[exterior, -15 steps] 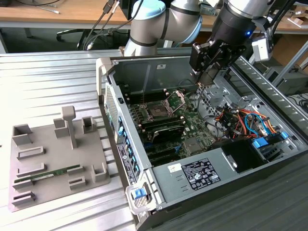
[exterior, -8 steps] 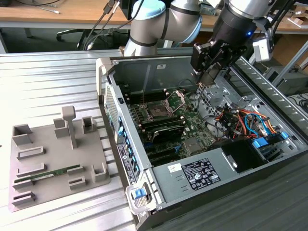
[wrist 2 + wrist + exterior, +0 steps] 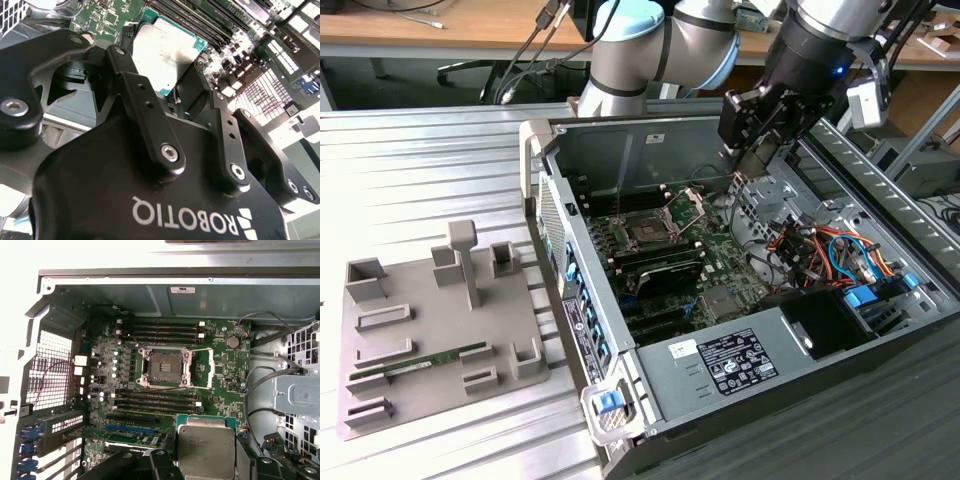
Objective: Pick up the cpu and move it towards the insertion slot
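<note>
A: Start at the gripper (image 3: 172, 97). In the second wrist view its black fingers (image 3: 142, 100) are clamped on the cpu (image 3: 167, 52), silvery lid facing the camera.

B: Agreed, grasping it by the edges. In the first wrist view the cpu (image 3: 206, 445) hangs above the green motherboard (image 3: 225, 365), well clear of the board itself.

A: And the insertion slot (image 3: 165, 367)?

B: Square dark socket in a silver frame, bracket flipped open, apart from the chip, between banks of long black memory slots (image 3: 160, 330).

A: In the exterior view, the gripper (image 3: 752, 160) sits over the open computer case (image 3: 710, 370), toward its far wall. The slot (image 3: 648, 230) lies nearer the exterior view's left.

B: Beside the case, a grey fixture tray (image 3: 435, 330) holds a green memory stick (image 3: 445, 357).
</note>
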Robot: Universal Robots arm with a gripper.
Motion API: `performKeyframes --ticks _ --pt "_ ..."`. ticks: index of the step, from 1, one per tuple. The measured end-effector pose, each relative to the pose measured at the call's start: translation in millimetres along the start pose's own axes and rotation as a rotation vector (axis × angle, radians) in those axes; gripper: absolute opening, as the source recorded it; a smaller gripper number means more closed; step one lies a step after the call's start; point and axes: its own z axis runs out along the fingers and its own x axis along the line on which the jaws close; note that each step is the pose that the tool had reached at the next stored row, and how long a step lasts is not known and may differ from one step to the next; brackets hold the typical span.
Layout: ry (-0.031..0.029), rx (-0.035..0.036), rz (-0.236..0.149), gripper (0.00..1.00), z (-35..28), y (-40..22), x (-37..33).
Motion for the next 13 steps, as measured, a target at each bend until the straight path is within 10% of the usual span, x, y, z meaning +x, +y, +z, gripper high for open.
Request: performKeyframes --ticks 13 --pt "0.0000 0.0000 0.000 0.55 1.5 0.4 -5.5"
